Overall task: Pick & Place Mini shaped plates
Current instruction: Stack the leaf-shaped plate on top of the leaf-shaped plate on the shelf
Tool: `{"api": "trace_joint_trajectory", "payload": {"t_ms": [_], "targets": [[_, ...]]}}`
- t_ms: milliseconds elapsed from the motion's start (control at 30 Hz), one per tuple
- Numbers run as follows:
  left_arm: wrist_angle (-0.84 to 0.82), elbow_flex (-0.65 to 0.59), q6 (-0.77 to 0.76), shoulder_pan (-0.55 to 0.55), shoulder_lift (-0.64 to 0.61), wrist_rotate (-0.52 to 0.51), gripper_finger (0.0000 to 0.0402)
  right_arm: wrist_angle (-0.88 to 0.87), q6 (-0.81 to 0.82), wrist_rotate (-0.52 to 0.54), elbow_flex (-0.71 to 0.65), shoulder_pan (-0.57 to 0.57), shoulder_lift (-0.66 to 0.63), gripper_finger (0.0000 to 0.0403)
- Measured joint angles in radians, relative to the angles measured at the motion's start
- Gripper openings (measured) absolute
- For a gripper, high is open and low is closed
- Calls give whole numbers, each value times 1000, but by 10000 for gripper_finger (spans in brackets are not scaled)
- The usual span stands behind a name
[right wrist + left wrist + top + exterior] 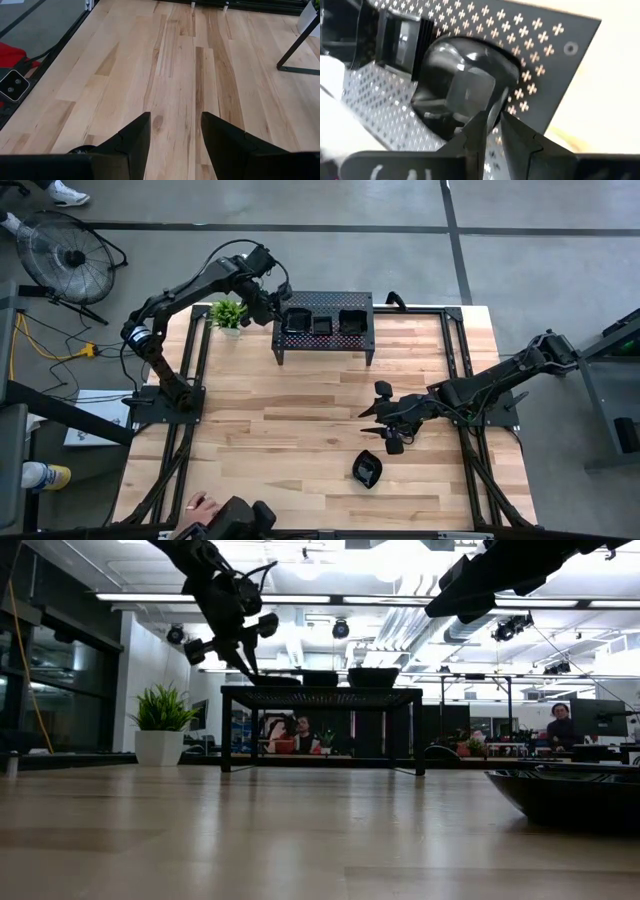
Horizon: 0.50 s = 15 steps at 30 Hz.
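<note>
High view showed the left gripper (278, 308) at the stand's (325, 340) nine-o'clock end, over a roundish plate (296, 322) on its top; the left wrist view had the slightly parted fingers (479, 131) straddling that plate's rim, so release looked underway. The right gripper (383, 423), fingers spread and empty, hovered just at twelve o'clock of another plate (367, 471) on the table (300, 430), clearly the nearer arm; the gripper's long axis ran roughly three-to-nine.

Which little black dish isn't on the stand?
The dish lying alone on the bare wood near the right hand; the others sit on the stand.
</note>
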Motion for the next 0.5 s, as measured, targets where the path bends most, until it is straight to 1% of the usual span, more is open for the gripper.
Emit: {"api": "trace_joint_trajectory", "payload": {"t_ms": [133,233,300,367,500], "targets": [[-3,0,-21,0,-35,-47,53,0,0,0,0,0,0,169],[-4,0,-95,0,-70,-58,53,0,0,0,0,0,0,169],[-14,0,-169,0,-94,-41,53,0,0,0,0,0,0,169],[-29,0,-274,0,-117,22,53,0,0,0,0,0,0,169],[-48,0,-538,-18,-147,205,53,0,0,0,0,0,0,169]]}}
